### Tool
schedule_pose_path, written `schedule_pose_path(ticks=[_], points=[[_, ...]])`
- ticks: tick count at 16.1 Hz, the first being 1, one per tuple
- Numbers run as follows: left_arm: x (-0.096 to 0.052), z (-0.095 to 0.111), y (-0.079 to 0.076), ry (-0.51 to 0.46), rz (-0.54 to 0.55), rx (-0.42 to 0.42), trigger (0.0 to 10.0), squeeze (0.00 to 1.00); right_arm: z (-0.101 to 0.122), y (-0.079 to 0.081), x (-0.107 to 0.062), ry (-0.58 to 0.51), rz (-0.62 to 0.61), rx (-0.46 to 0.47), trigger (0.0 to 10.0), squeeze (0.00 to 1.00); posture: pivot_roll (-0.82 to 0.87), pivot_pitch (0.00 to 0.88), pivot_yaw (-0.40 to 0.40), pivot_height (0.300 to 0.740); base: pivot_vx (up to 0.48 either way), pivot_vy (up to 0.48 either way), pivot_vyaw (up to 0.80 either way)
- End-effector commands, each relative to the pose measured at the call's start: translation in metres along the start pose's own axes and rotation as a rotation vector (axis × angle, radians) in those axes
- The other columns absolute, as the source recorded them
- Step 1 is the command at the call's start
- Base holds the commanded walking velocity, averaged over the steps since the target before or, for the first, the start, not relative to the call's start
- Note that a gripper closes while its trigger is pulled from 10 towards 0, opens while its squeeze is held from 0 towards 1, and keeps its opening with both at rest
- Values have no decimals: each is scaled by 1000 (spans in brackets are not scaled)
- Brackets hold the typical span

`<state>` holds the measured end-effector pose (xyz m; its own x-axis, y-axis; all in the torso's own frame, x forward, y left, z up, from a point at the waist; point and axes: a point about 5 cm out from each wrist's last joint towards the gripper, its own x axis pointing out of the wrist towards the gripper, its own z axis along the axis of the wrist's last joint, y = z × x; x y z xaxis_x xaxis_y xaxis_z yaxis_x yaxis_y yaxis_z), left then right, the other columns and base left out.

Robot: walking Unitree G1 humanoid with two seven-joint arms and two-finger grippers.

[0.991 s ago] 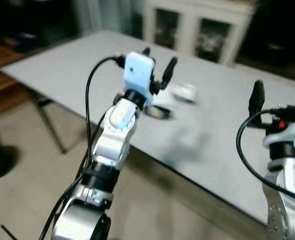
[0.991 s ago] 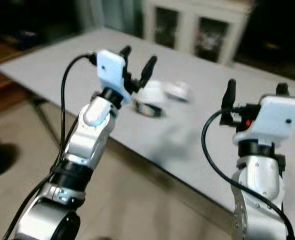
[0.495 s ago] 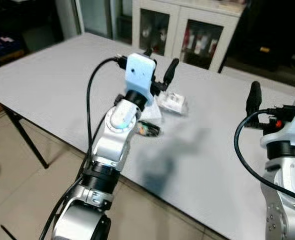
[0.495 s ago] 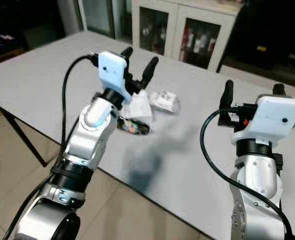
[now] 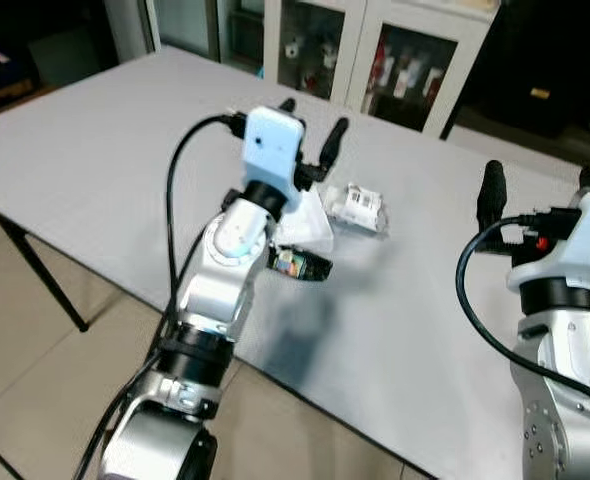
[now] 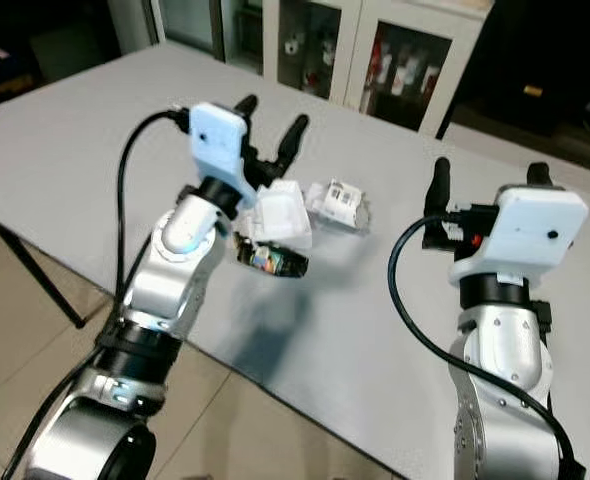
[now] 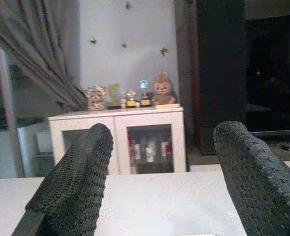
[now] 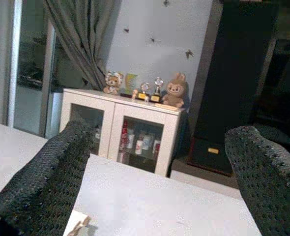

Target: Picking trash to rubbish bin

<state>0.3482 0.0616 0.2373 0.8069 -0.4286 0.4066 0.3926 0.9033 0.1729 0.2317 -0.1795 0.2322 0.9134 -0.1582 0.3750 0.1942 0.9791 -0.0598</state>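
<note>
Three bits of trash lie together on the grey table (image 5: 105, 170): a white plastic tray, a clear plastic wrapper with a label (image 6: 337, 200), and a dark colourful wrapper (image 6: 272, 260) nearest the table's front edge. My left gripper (image 5: 315, 114) is raised well above the table, open and holding nothing; its arm hides part of the tray. My right gripper (image 6: 488, 167) is held up over the table to the right of the trash, open and holding nothing. The wrist views look between spread fingers (image 7: 71, 182) (image 8: 42, 182) across the tabletop.
A white cabinet with glass doors (image 5: 375, 50) stands beyond the table's far side, with small figurines (image 7: 159, 88) on top. The table's front edge runs diagonally below my arms, with a dark table leg (image 5: 35, 270) over the tiled floor (image 5: 35, 400).
The picture has shifted and sharpened from blur, so the camera moved; the trash now sits lower and nearer. Both arms keep the same raised pose with open fingers.
</note>
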Motion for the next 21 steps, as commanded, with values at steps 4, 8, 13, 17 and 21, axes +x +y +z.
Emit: schedule_pose_path(ticks=[4, 8, 13, 17, 21], points=[[5, -17, 1, 129, 1, 80, 10000, 0, -1, -2, -1, 5, 1, -9, 10000, 0, 114, 70, -74, 740, 0, 0, 0], [16, -48, 19, 328, 35, 178, 10000, 0, -4, 1, -4, 34, 22, 4, 10000, 0, 109, 111, -89, 740, 0, 0, 0], [27, -55, 23, 382, 174, 11, 10000, 0, -4, -1, -7, 59, 41, -3, 10000, 0, 60, 129, -119, 740, 0, 0, 0], [31, -63, 11, 428, 234, -210, 10000, 0, -4, -1, -7, 71, 40, -7, 10000, 0, 40, 128, -121, 740, 0, 0, 0], [43, -54, -9, 415, 213, -256, 10000, 0, -4, 3, -7, 76, 46, -5, 10000, 0, 38, 124, -111, 740, 0, 0, 0]])
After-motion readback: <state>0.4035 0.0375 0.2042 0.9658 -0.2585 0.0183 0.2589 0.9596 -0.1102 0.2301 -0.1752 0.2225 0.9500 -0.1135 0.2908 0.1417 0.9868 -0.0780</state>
